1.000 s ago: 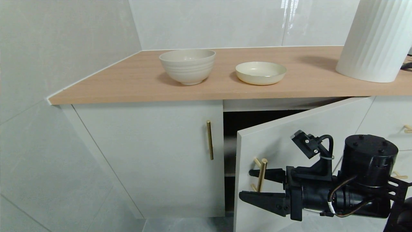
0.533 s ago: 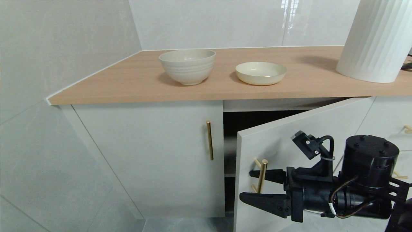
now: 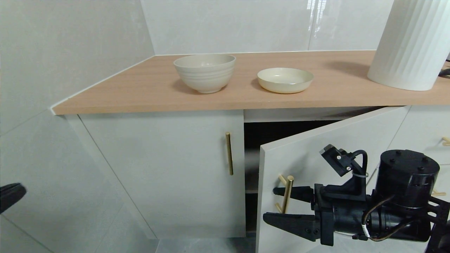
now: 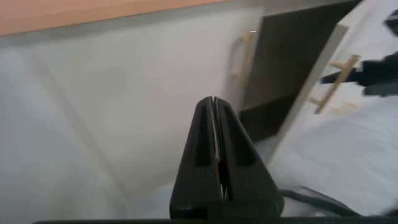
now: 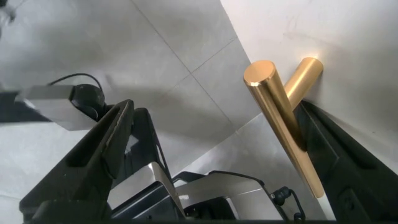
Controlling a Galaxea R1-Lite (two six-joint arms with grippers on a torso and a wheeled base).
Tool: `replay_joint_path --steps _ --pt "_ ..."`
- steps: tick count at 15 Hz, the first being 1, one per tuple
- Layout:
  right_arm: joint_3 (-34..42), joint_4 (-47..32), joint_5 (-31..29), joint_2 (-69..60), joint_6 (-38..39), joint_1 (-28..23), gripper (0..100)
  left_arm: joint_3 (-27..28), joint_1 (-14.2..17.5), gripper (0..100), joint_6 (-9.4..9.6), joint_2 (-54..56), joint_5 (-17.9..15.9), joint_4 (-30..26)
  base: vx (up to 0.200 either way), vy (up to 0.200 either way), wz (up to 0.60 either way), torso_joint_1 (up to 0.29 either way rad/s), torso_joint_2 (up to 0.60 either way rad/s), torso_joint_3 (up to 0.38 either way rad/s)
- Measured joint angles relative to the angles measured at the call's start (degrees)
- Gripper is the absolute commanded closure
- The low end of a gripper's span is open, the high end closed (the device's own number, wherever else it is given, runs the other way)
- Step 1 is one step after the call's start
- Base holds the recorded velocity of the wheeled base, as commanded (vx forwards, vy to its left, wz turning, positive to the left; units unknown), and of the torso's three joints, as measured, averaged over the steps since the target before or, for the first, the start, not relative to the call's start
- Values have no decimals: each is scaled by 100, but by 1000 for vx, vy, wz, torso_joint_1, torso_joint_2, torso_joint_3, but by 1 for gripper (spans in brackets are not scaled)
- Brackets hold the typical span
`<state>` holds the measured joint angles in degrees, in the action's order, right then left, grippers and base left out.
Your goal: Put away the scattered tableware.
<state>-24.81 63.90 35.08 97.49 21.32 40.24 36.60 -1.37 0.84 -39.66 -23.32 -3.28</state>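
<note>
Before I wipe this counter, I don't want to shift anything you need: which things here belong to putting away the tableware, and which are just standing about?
Part of the job:
bowl
shallow dish
half-open cabinet door
its brass handle
right hand, open astride that handle

Just standing about:
white ribbed vessel
closed cabinet door

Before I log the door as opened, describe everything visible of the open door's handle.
The handle is a round, brass-coloured metal bar, standing about upright on two short posts off the white open door, near its free edge. The open right tool straddles it, one finger between bar and door, one outside; contact is unclear.
</note>
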Motion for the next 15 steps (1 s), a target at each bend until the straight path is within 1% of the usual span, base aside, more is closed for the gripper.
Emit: replay_joint_path --steps 1,2,3,5,6,7,9,10,12,13,14,15 --pt "9 -10 -2 -27 11 0 0 107 -148 100 -29 -472 -104 194 0 0 0 0 0 0" --pt "11 -18 -5 -46 16 0 0 161 -373 100 -95 -984 -188 484 0 0 0 0 0 0" --pt "39 -5 -5 -52 22 0 0 188 -649 100 -254 -1434 -267 829 0 0 0 0 0 0" --pt "96 22 -2 -55 16 -20 0 182 -1203 100 -663 -2252 -405 1584 0 0 0 0 0 0" --pt "100 26 -2 -61 13 -37 0 119 -1418 100 -770 -2642 -460 1904 0 0 0 0 0 0" --pt "100 46 -6 -69 11 -48 0 44 -1582 100 -825 -2996 -486 2238 0 0 0 0 0 0" --pt "106 143 -30 -74 13 -59 0 -132 -1953 100 -940 -3802 -506 3166 0 0 0 0 0 0" --pt "113 157 -33 -72 16 -67 0 -193 -2132 100 -1031 -4207 -506 3667 0 0 0 0 0 0" --pt "128 176 -24 -72 11 -119 0 -229 -2471 100 -1332 -5051 -514 4647 0 0 0 0 0 0" --pt "138 184 -17 -68 11 -149 0 -195 -2633 100 -1460 -5503 -512 5068 0 0 0 0 0 0" --pt "149 197 -9 -61 7 -179 0 -112 -2754 100 -1545 -5893 -511 5448 0 0 0 0 0 0" --pt "161 204 -11 -60 2 -201 0 67 -2926 100 -1634 -6332 -500 5837 0 0 0 0 0 0"
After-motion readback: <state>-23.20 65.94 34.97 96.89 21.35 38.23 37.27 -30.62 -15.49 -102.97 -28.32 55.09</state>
